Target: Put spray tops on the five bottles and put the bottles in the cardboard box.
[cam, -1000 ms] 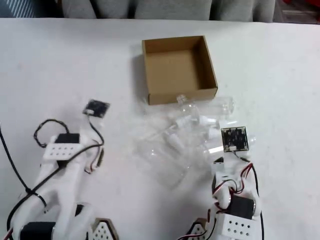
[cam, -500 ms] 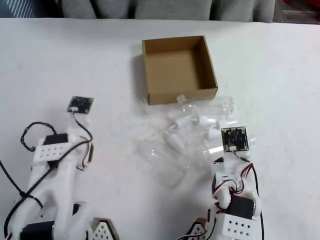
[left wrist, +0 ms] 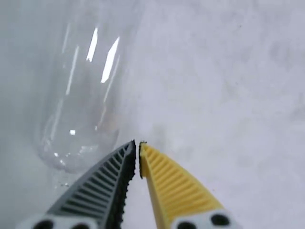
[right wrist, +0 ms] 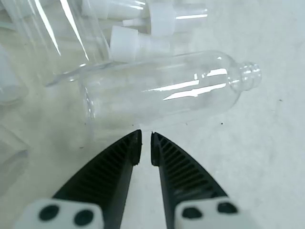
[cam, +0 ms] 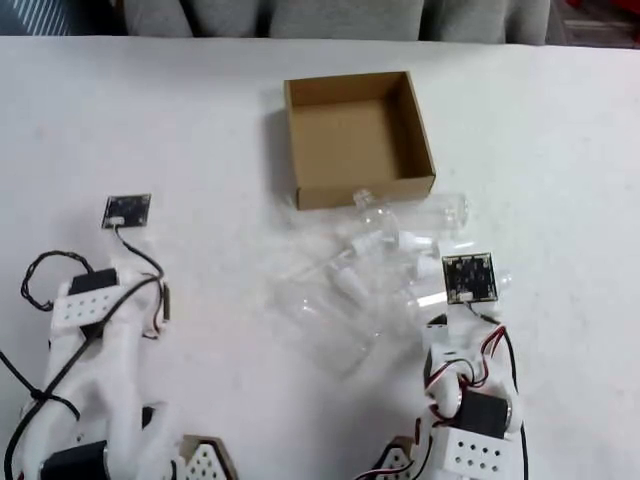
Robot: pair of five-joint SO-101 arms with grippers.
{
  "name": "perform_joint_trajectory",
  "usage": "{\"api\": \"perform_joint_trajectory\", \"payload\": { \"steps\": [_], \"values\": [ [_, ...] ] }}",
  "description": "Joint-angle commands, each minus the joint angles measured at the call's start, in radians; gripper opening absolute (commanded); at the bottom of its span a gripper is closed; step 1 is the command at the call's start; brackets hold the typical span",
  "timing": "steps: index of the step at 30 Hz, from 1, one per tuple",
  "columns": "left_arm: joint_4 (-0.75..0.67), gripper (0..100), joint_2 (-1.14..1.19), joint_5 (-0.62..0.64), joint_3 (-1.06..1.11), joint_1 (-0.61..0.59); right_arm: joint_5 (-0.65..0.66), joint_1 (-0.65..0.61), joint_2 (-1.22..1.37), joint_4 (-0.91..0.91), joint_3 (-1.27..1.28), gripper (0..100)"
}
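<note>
High view: clear bottles (cam: 350,300) overlapped in one heap on the tabletop (cam: 560,150), so count and outlines weren't resolvable. The camera board (cam: 468,277) on the right arm (cam: 470,430) covered part of the heap. That arm and the left arm (cam: 95,400) were cut off at the bottom edge.
Left wrist: blurred bottle (left wrist: 81,95), far end cropped by the top edge.
Right wrist: spray tops (right wrist: 125,44) and more bottles (right wrist: 47,33) were cropped at the top edge. Couldn't tell if any top was fitted.

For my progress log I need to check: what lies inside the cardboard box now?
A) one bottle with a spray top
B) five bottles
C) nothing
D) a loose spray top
C: the cardboard box has a bare brown floor, and the clear bottles lie on the table outside it.
</note>
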Motion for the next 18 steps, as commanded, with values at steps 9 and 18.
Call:
{"api": "perform_joint_trajectory", "payload": {
  "steps": [9, 18],
  "values": [
    [-0.009, 2, -0.027, 0.02, -0.057, -0.311, 0.014, 0.002, 0.001, 0.008, 0.008, 1.7],
    [-0.241, 2, -0.007, 0.075, -0.044, -0.341, 0.014, 0.007, 0.001, 0.008, 0.008, 1.7]
  ]
}}
